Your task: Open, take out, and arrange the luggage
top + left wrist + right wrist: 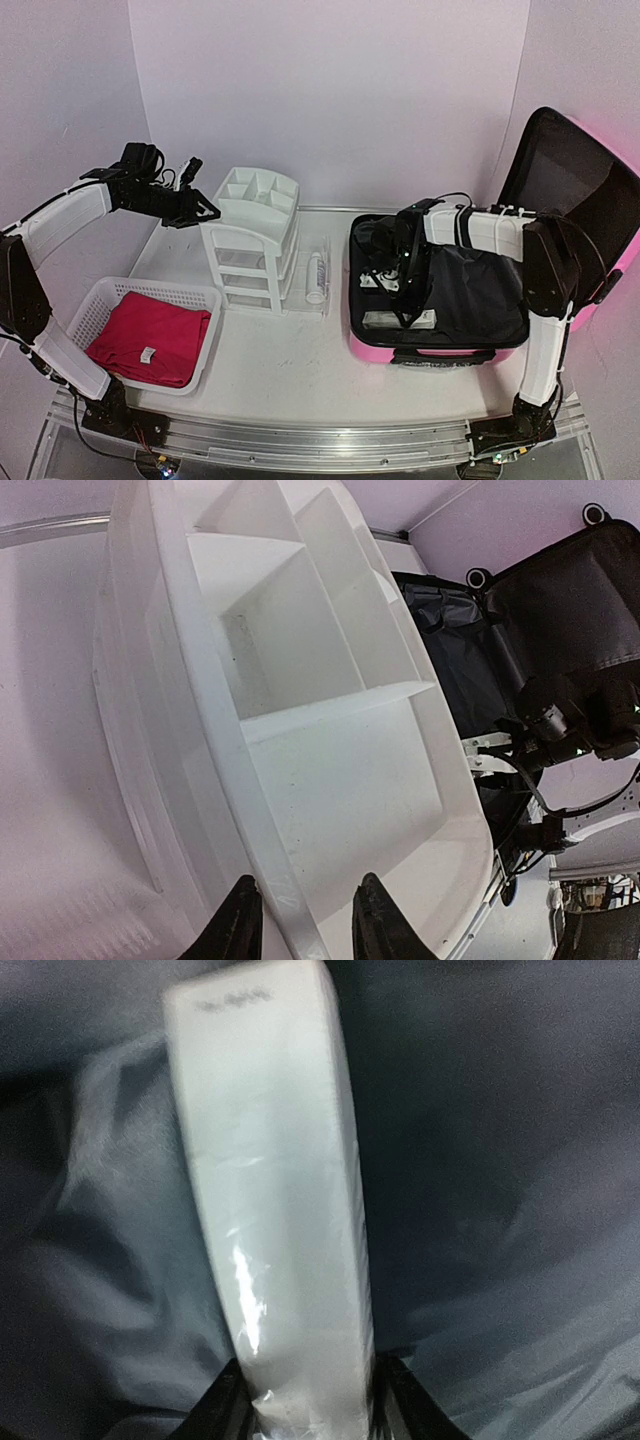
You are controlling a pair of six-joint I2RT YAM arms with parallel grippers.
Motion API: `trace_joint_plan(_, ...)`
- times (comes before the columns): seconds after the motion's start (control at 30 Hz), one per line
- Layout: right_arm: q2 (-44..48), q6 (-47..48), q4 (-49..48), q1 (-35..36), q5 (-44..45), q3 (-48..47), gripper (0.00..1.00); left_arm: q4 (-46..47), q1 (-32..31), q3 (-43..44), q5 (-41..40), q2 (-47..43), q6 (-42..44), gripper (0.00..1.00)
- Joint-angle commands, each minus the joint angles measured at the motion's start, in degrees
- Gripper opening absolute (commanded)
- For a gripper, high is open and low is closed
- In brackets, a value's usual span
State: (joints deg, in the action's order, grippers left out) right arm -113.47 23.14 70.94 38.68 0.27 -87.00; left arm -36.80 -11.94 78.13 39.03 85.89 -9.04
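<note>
Right wrist view: faint grey print sat at the far end of a white packet, film-wrapped, too blurred to read. No other lettering was legible; a small white tag on the red cloth could not be read either.

Right gripper was down inside the luggage, closed on the packet's middle with a finger against each side. Black lining lay crumpled all round it.

Left gripper stood part open, straddling the rim of the white drawer organizer. Whether the fingers pinched that rim or only flanked it, I could not tell.

The luggage lay open at table right, pink shell flat, lid propped up against the right wall. The right arm crossed over its left half. The organizer stood mid-table. A white bottle lay in a clear tray just beside it, on the luggage side. The white mesh basket held the red cloth at near left.
</note>
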Motion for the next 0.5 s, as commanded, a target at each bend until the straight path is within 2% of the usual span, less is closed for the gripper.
trace_joint_plan(0.0, 5.1, -1.1, -0.7, 0.1, 0.6, 0.4, 0.35, -1.7, 0.3, -1.4, -1.3, 0.2, 1.0, 0.32)
trace_joint_plan(0.1, 6.6, -2.0, -1.7, 0.1, 0.9, 1.2, 0.27, -1.7, 0.3, -1.4, -1.2, 0.0, 0.9, 0.32)
trace_joint_plan(0.27, 10.8, -5.4, -5.0, -0.4, 2.7, 2.5, 0.24, -1.7, 0.3, -1.4, -1.2, -0.2, 0.9, 0.32)
trace_joint_plan(0.47, 15.9, -14.4, -8.9, -1.0, 8.0, 1.3, 0.25, -1.8, 0.3, -1.3, -1.2, -0.3, 0.9, 0.32)
